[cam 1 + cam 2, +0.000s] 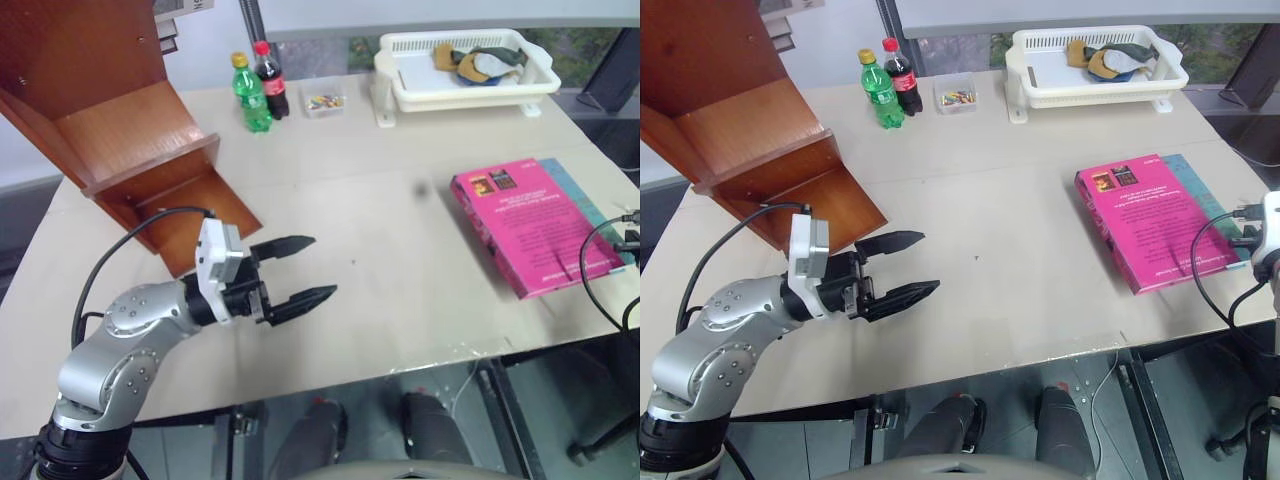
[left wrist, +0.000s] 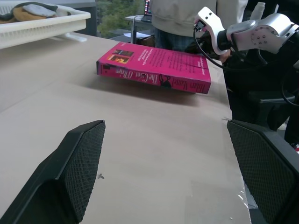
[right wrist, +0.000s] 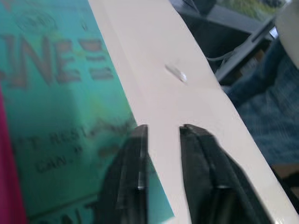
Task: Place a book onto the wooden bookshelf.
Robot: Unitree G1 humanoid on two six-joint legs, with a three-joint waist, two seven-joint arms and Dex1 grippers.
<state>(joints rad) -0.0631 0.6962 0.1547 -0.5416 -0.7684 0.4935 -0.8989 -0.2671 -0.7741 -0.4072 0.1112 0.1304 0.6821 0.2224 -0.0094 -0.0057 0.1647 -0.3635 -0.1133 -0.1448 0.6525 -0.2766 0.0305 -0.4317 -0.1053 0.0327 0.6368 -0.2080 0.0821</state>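
The wooden bookshelf (image 1: 120, 140) fills the upper left of the head view, its reddish boards tilted over a pale surface (image 1: 370, 240) that spans the frame. At right of centre the book (image 1: 525, 225), a thick bright-pink paperback, lies flat, back cover up, on a thinner teal book (image 1: 590, 205), near the surface's right edge. Its long axis runs from the upper middle toward the lower right of the frame, the spine with white lettering facing frame left.

It looks fairly heavy and stiff enough to lift by one edge, with a glossy cover likely to slip; a pinch across the spine or the overhanging near corner seems the safest hold.

The left end effector (image 1: 295, 268) hangs at lower left, fingers spread wide and empty, aimed across the surface toward the book. In its own wrist view the right end effector (image 3: 162, 140) sits at the teal book's outer edge, fingers parted by a narrow gap and gripping nothing.
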